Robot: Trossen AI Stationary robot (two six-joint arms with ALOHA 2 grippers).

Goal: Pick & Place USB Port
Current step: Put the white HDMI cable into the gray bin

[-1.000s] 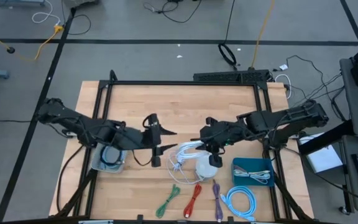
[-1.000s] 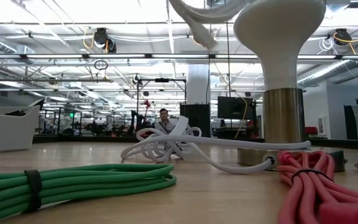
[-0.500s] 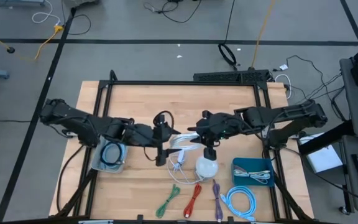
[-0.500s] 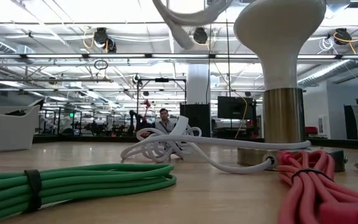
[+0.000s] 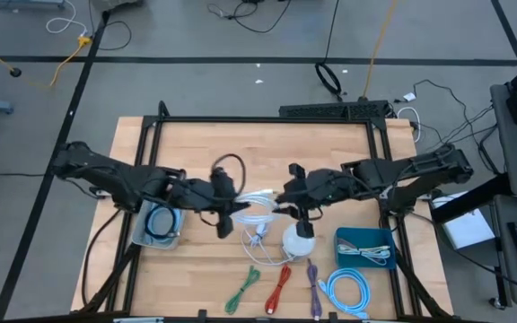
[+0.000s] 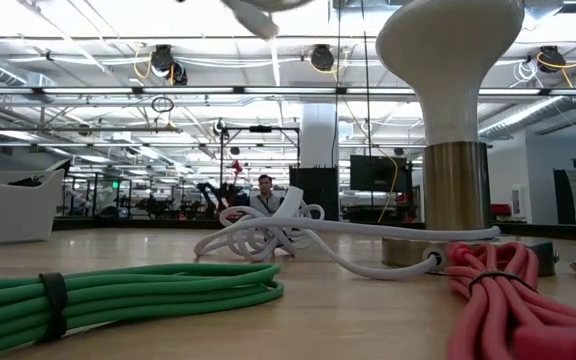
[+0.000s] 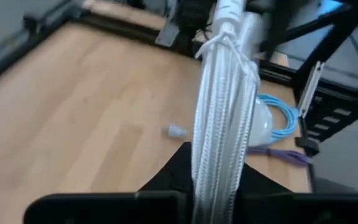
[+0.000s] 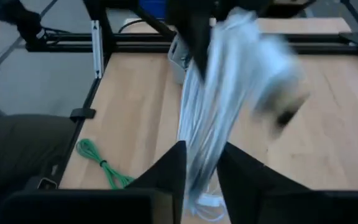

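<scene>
While lifted: white cable (image 5: 257, 205) is held between both tools above the surface (image 5: 267, 144).
Left tool (image 5: 225, 208): clamped on cable.
Right tool (image 5: 287, 199): clamped on cable.
Left: placing not done.

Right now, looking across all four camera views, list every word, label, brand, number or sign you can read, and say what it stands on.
None can be read.
White cable bundle: no print visible.
Green cable, red cable: no markings.
White dome-shaped object: no lettering.
Teal tray: no label shows.
Screens and fixtures in the room behind the table: too small to read.
</scene>
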